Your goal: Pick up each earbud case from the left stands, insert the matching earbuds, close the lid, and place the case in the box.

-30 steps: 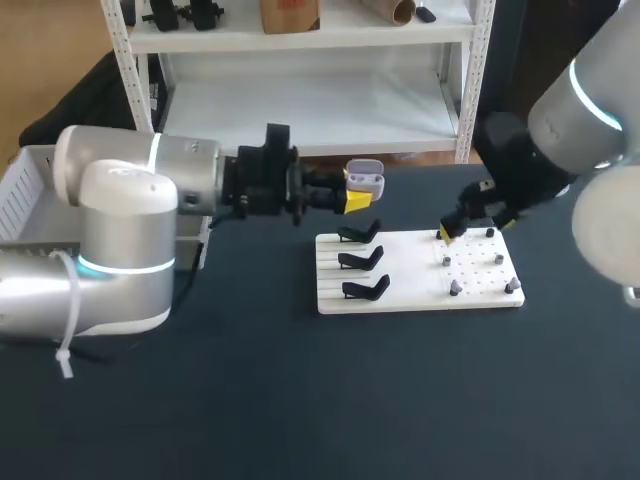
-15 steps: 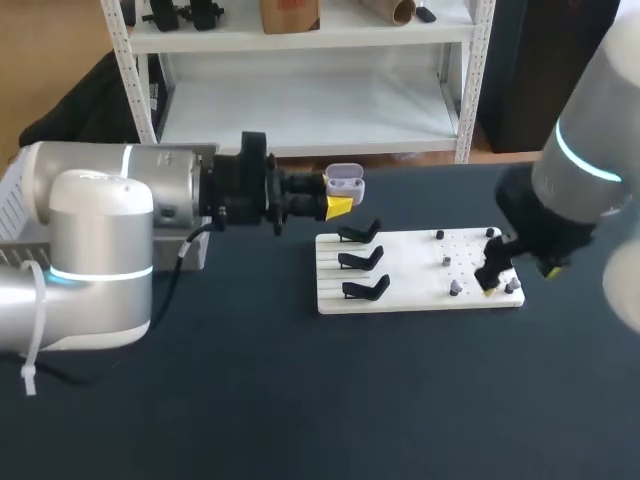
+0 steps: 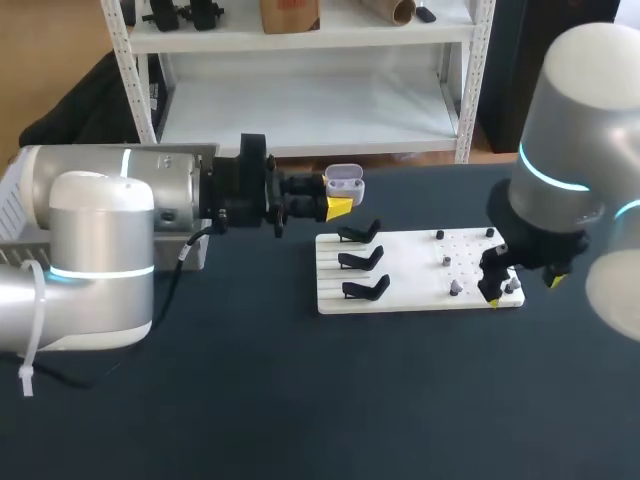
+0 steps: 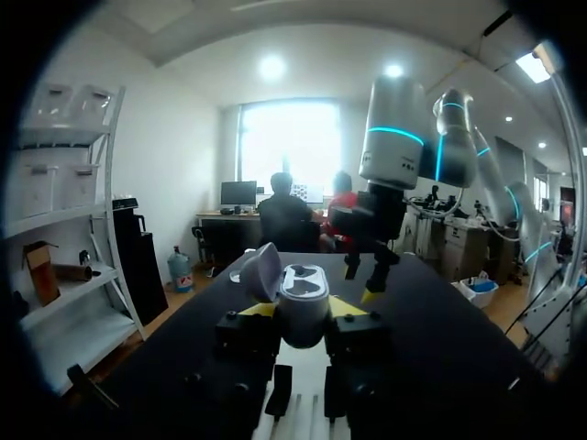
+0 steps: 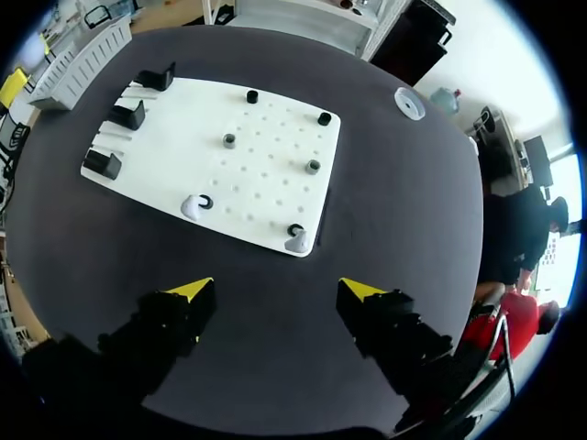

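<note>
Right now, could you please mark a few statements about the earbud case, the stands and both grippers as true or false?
1. The left gripper is shut on the earbud case. True.
2. The case's lid is closed. False: it stands open.
3. The right gripper holds an earbud. False: its fingers are open and empty, above the white board.
4. All three black stands on the board are empty. True.

Dark matte counter (image 3: pixel 300 400) fills most of the head view. White metal shelving rack (image 3: pixel 300 100) behind its far edge, wood floor (image 3: pixel 50 50) at the corner. Left wrist view: white wall (image 4: pixel 174 156), bright window (image 4: pixel 289 137), round ceiling lights (image 4: pixel 272 67) on.
</note>
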Controlling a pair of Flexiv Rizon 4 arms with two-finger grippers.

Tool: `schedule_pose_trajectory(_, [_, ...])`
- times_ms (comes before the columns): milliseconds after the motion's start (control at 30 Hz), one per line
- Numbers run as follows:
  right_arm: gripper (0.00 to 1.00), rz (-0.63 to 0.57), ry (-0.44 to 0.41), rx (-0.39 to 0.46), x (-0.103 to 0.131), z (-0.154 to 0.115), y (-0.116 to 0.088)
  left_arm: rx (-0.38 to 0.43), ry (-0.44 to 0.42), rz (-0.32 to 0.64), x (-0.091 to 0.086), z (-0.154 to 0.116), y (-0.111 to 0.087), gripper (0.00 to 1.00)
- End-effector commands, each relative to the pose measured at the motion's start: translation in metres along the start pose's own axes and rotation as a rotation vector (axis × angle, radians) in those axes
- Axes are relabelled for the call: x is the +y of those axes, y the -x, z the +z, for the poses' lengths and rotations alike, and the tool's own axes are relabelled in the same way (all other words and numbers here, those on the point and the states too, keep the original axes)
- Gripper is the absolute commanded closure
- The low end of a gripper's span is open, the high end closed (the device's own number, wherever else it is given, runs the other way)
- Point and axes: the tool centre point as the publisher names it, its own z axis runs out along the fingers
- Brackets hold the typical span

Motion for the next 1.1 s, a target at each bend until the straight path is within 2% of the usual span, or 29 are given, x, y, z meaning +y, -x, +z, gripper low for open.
schedule_pose_trajectory(33, [0.29, 0.017, 0.006, 0.020, 0.001, 0.007, 0.010, -0.003, 0.008, 0.001, -0.002, 0.000, 0.000, 1.00])
schedule_pose_trajectory(100, [0.46, 0.022, 0.008, 0.024, 0.001, 0.010, 0.010, -0.003, 0.008, 0.001, -0.002, 0.000, 0.000, 1.00])
schedule_pose_trajectory(167, [0.51, 0.026, 0.013, 0.027, 0.002, 0.012, 0.011, -0.003, 0.008, 0.001, -0.002, 0.000, 0.000, 1.00])
schedule_pose_trajectory(533, [0.51, 0.059, 0.003, 0.034, -0.002, 0.020, 0.010, -0.003, 0.008, 0.001, -0.002, 0.000, 0.000, 1.00])
schedule_pose_trajectory(700, [0.56, 0.050, 0.001, 0.038, -0.007, 0.025, 0.012, -0.003, 0.008, 0.001, -0.002, 0.000, 0.000, 1.00])
schedule_pose_trajectory(1100, [0.57, 0.052, -0.010, 0.041, -0.012, 0.032, 0.021, -0.003, 0.008, 0.001, -0.002, 0.000, 0.000, 1.00])
